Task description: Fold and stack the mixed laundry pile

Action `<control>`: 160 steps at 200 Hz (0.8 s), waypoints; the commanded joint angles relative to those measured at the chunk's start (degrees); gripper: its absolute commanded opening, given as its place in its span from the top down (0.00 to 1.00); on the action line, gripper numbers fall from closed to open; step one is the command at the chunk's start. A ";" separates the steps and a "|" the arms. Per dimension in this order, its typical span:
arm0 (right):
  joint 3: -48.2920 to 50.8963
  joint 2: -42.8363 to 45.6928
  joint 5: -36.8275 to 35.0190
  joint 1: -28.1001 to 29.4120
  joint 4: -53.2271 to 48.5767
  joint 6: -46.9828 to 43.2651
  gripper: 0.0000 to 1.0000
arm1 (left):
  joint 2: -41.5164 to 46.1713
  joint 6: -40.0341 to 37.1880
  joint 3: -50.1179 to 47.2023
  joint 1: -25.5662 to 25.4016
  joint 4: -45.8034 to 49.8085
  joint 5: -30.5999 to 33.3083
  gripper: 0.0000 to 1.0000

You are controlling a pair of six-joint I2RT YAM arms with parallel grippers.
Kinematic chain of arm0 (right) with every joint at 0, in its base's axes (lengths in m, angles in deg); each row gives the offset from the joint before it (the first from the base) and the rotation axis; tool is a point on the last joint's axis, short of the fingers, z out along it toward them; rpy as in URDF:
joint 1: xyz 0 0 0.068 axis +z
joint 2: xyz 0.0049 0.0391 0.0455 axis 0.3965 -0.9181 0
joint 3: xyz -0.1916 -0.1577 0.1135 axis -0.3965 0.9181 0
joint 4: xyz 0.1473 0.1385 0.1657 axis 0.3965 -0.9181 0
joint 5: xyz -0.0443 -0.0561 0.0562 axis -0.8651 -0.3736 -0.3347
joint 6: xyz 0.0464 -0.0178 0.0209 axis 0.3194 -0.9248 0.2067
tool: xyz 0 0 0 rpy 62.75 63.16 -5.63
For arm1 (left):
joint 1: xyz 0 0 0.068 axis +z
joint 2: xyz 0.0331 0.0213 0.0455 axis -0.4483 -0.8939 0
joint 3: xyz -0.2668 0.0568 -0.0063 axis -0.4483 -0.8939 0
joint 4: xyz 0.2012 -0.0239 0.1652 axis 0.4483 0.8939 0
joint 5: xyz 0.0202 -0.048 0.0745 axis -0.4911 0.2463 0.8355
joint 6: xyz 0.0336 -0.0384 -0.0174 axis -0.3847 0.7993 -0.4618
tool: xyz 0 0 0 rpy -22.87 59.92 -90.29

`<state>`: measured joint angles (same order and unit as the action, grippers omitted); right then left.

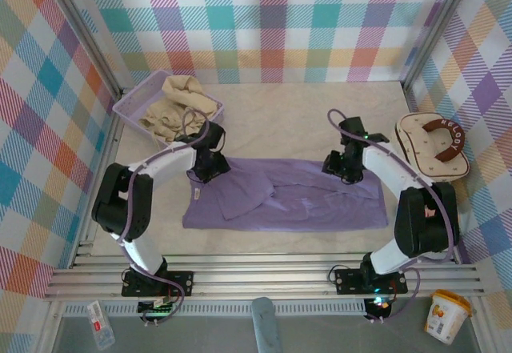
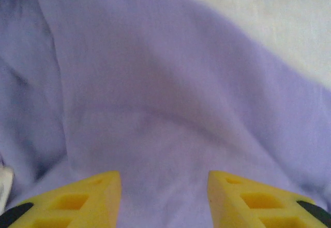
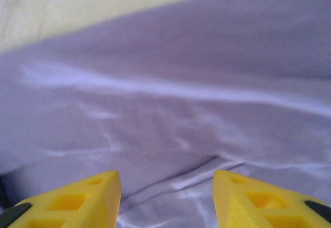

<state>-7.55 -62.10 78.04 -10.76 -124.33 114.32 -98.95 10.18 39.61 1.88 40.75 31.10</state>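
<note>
The left fingers point(image 2: 95, 194) stand moderately apart, and the lavender T-shirt point(image 2: 170, 83) lies under the gap with nothing pinched between the 2 yellow tips. The right fingers point(image 3: 90, 197) are open in the same way, just above wrinkled purple cloth, and a strip of the cream worktop point(image 3: 77, 5) is seen at the upper left of that view.

In the top view the T-shirt is spread in the middle of the frame as 1 wide, roughly rectangular shape with some folds near its centre. The left arm point(image 1: 164, 161) reaches to its upper left edge and the right arm point(image 1: 384, 165) to its upper right edge. The cream-beige shirt point(image 1: 172, 105) lies crumpled inside the lavender mesh basket point(image 1: 126, 110) at the upper left. A cream padded bag point(image 1: 420, 153) with a brown handle lies at the right side.
</note>
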 commanded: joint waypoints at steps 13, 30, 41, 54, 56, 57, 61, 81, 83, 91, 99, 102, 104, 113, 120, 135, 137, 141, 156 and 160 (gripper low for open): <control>3.34 -0.40 3.29 0.47 1.60 3.49 0.48 | 8.75 0.00 -5.67 -3.06 6.83 -0.37 0.51; 3.88 -0.86 2.44 0.51 1.99 3.39 0.48 | 12.52 0.04 -8.94 -4.75 7.00 -0.99 0.52; 4.06 -1.22 2.03 0.50 2.18 3.13 0.48 | 14.24 0.24 -11.02 -6.23 6.36 -1.71 0.54; 4.15 -1.97 2.23 0.50 2.24 3.01 0.48 | 15.13 1.05 -13.08 -8.13 5.08 -2.99 0.55; 4.15 -2.07 2.27 0.58 2.20 3.06 0.48 | 15.20 1.14 -13.32 -8.36 4.88 -3.19 0.55; 4.15 -2.13 2.27 0.54 2.23 3.08 0.48 | 15.26 1.22 -13.48 -8.55 4.79 -3.29 0.55; 4.15 -2.29 2.35 0.50 2.18 3.10 0.48 | 15.24 1.56 -13.93 -9.29 4.52 -3.42 0.56; 4.44 -2.63 2.59 0.55 2.79 3.40 0.48 | 14.93 2.49 -15.48 -12.51 2.90 -3.15 0.57; 4.49 -2.58 2.62 0.58 2.86 3.40 0.48 | 14.84 2.62 -15.64 -12.82 2.71 -3.04 0.57; 4.67 -2.39 2.67 0.53 3.18 3.57 0.47 | 14.57 2.92 -16.30 -13.71 1.60 -2.92 0.57; 4.79 -2.16 2.72 0.54 3.24 3.67 0.47 | 14.24 3.19 -16.95 -14.47 0.66 -2.84 0.58; 4.79 -2.11 2.71 0.51 3.24 3.71 0.47 | 14.09 3.24 -17.18 -14.72 0.52 -2.73 0.58; 4.77 -2.06 2.76 0.57 3.24 3.70 0.47 | 13.95 3.29 -17.23 -14.87 0.42 -2.58 0.58; 4.77 -1.71 2.70 0.48 3.16 3.68 0.47 | 13.54 3.39 -17.82 -15.28 -0.22 -2.21 0.58; 4.85 -1.43 2.71 0.55 3.15 3.60 0.47 | 13.16 3.35 -18.18 -15.55 -0.97 -2.08 0.59; 4.94 -0.79 2.46 0.57 2.83 3.42 0.47 | 12.19 3.32 -18.47 -15.68 -2.34 -1.89 0.59; 4.94 -0.67 2.39 0.54 2.81 3.45 0.47 | 11.98 3.31 -18.47 -15.61 -2.47 -1.80 0.59; 4.94 -0.46 2.31 0.54 2.62 3.37 0.47 | 11.62 3.25 -18.40 -15.69 -2.70 -1.64 0.60; 5.11 0.33 1.84 0.50 2.20 3.12 0.47 | 10.28 3.02 -18.22 -15.83 -3.73 -1.91 0.60; 5.20 0.60 1.71 0.48 2.12 3.16 0.47 | 9.93 3.05 -18.20 -15.92 -3.82 -1.88 0.61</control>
<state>-3.16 -64.04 79.77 -10.19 -121.57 116.90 -86.99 12.93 21.97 -13.11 39.42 28.87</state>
